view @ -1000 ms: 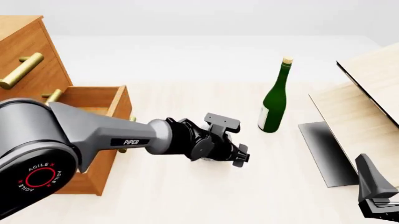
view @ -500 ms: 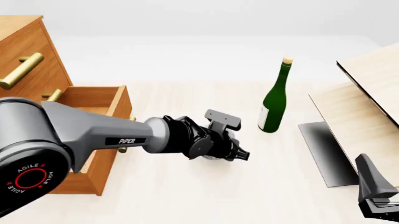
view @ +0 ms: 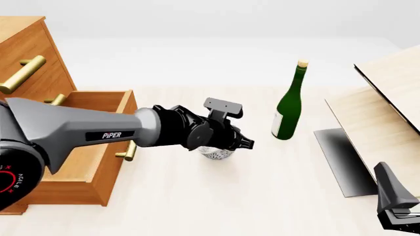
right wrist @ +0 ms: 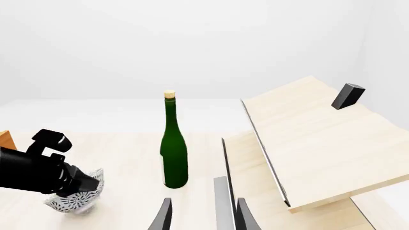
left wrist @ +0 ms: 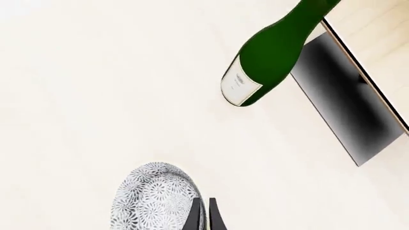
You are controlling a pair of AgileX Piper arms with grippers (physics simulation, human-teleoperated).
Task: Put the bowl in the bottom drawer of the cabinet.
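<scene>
Bowl clamped in left tool.

I see a pale, light-wood counter under even, soft light, with a plain white backdrop behind it. On my right, pale slanted boards lean up, with a dark flat panel on the counter beside them.

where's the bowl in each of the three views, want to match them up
Front view: the bowl sits just below the left gripper, right of the open bottom drawer.
Left wrist view: bottom edge, with a finger at its rim.
Right wrist view: lower left, tilted, under the left gripper.
Shared landmark: the green bottle, standing upright in the front and right wrist views.
</scene>
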